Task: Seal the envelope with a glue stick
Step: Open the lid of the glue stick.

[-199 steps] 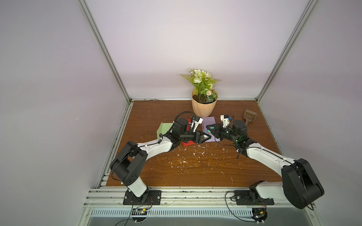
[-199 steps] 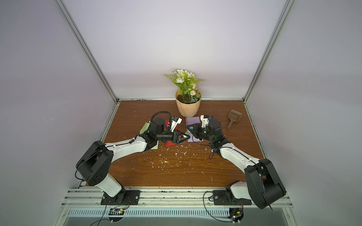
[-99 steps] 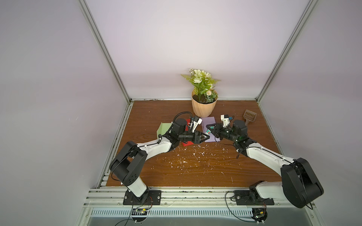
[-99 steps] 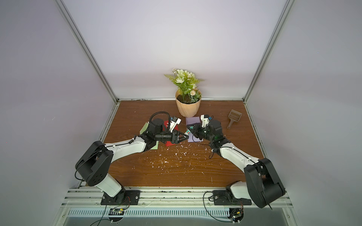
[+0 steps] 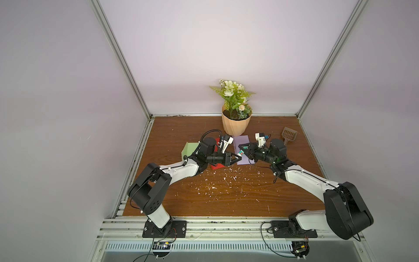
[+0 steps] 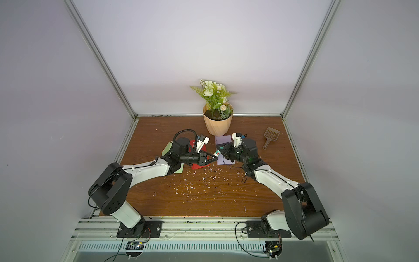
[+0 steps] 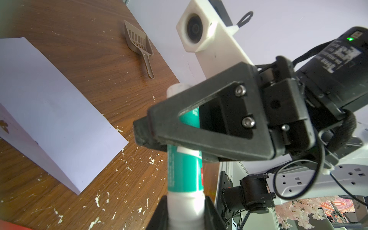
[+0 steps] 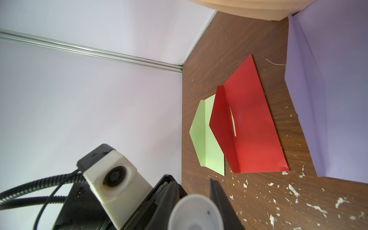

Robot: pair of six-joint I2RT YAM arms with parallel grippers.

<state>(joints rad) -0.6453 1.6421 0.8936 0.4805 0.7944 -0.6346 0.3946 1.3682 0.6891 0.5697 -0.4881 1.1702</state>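
Note:
The glue stick, a white tube with a green band, hangs above the table between both arms. My right gripper is shut on its green middle. My left gripper has both fingers pressed against the stick's white end; in both top views its tips meet the stick. In the right wrist view the tube's other white end fills the bottom edge. Beneath lie a purple envelope, a red envelope and a green envelope, the last two partly under my left arm.
A potted plant stands at the back, just behind the purple envelope. A brown slotted scoop lies at the back right. White scraps are scattered over the wooden table's middle. Walls close in the left, right and back.
My left gripper's jaws have narrowed from wide open onto the glue stick's white end. The right gripper has kept its hold and hardly moved.

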